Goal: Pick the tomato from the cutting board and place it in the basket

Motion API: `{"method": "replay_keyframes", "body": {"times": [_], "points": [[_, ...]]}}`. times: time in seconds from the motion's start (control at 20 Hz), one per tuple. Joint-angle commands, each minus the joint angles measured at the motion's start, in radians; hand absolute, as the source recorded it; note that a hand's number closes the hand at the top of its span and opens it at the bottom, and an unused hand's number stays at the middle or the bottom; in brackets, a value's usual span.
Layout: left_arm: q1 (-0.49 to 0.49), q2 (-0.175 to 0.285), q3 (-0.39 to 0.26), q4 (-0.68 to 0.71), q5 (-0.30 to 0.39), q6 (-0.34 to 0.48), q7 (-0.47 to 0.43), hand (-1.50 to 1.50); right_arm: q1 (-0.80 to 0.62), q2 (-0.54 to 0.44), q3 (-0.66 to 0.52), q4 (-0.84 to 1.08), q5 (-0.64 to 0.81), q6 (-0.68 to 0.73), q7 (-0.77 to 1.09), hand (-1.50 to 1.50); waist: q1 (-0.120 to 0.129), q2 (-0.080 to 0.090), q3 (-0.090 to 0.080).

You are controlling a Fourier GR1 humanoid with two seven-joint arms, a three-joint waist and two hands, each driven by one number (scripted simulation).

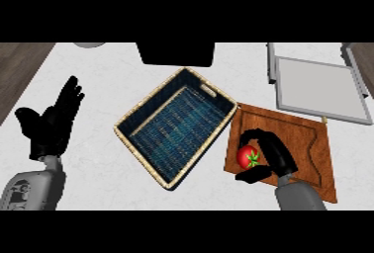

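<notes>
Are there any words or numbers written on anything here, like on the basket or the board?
There are none. No letters, numbers, labels or signs show on the basket, the cutting board, the tomato or the grey tray.

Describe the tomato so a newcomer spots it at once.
Find the brown cutting board right of the woven basket. At its left edge, the right hand curls round the tomato. It is the only red, round thing there, with a green stem star.
</notes>
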Motion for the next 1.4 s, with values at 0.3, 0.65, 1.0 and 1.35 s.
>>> {"method": "replay_keyframes", "body": {"times": [0.3, 0.65, 1.0, 1.35], "points": [[-0.021, -0.014, -0.031, 0.018, -0.006, -0.015, 0.004, 0.00, -0.110, 0.052, 0.192, -0.145, -0.177, -0.389, 0.247, 1.50, 0.048, -0.001, 0.009], [-0.043, -0.013, -0.046, 0.022, -0.008, -0.029, 0.009, 0.00, -0.232, 0.053, 0.314, -0.198, -0.163, -0.649, 0.521, 1.50, 0.076, 0.001, -0.001], [-0.052, -0.019, -0.058, 0.034, -0.020, -0.026, 0.000, 0.00, -0.408, 0.053, 0.378, -0.182, -0.089, -0.899, 0.781, 1.50, 0.087, 0.006, -0.006], [-0.067, -0.017, -0.052, 0.052, -0.019, -0.025, 0.005, 0.00, -0.622, 0.053, 0.368, -0.027, 0.039, -0.949, 1.048, 1.50, 0.079, 0.011, -0.010]]}}
